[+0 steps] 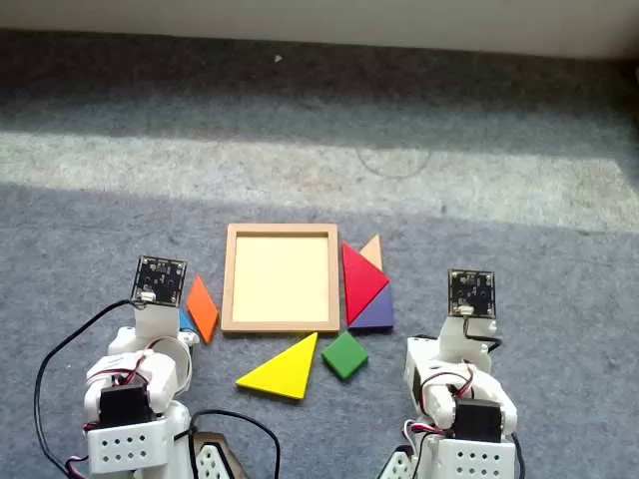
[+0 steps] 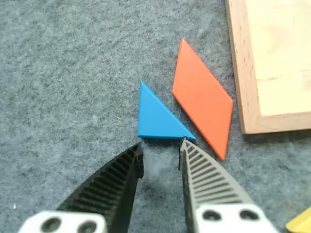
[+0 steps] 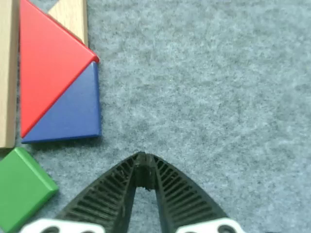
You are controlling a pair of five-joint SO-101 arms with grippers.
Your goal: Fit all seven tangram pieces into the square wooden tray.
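- Grey, felt-like carpet is spread over the bench (image 1: 479,150); the square wooden tray (image 1: 229,279), pale and raised at the rim, is shown empty at mid-frame of the high view.
- All seven pieces are laid outside it in that view. An orange parallelogram (image 2: 202,99) and a small blue triangle (image 2: 158,119) lie at its left. A large yellow triangle (image 1: 283,369) and a green square (image 1: 344,354) lie below. A red triangle (image 1: 359,282), a violet-blue triangle (image 1: 374,311) and a wood-coloured triangle (image 1: 372,251) lie at its right.
- The left tool (image 2: 161,143) is held slightly spread, its tips just beside the blue triangle's nearest edge. The right tool (image 3: 142,156) is pressed together over bare carpet, with nothing gripped.
- The step in hand is judged to be the pick-up of the blue triangle. The jaws would best be widened and closed across opposite sides, since the pieces are thin, flat, smooth-faced and sharp-cornered, and little side wall is offered above the carpet.
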